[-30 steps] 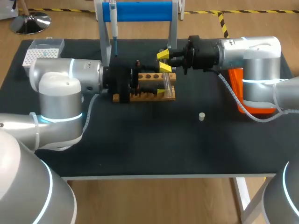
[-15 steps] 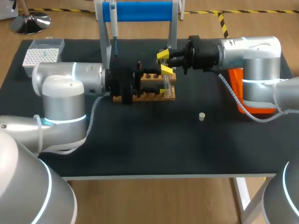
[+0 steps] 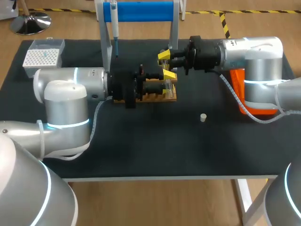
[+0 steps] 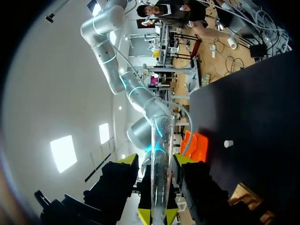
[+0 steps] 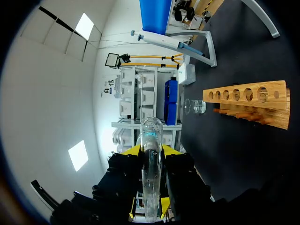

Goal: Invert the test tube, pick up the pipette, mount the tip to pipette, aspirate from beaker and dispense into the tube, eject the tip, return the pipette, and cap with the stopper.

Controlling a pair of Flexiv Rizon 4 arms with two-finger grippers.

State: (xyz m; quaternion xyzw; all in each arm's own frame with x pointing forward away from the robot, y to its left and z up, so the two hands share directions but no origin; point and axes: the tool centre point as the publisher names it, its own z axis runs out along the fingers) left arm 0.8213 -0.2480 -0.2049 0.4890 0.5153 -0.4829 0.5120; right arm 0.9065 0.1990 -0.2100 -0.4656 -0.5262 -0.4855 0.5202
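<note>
A clear glass test tube [image 3: 168, 84] hangs just above the wooden rack [image 3: 162, 97], and my right gripper [image 3: 166, 65] is shut on it. In the right wrist view the tube [image 5: 151, 159] stands tight between both fingers of that gripper [image 5: 151, 152]. My left gripper [image 3: 160, 81] has come in from the left at the same tube. In its own view the tube [image 4: 161, 168] lies between the fingers of the left gripper [image 4: 157, 161], against one finger with a slim gap at the other. The pipette [image 3: 114, 23] hangs on the blue stand. The small stopper [image 3: 203, 117] lies on the mat.
A white tip box [image 3: 42, 57] sits at the back left. The beaker [image 5: 196, 106] stands to the left of the rack [image 5: 248, 101], hidden by my left arm in the head view. An orange object [image 3: 241, 87] lies under my right arm.
My left arm has shifted slightly toward the front, its fingers already at the tube, and they have narrowed around it. The right arm and the tube have stayed still.
</note>
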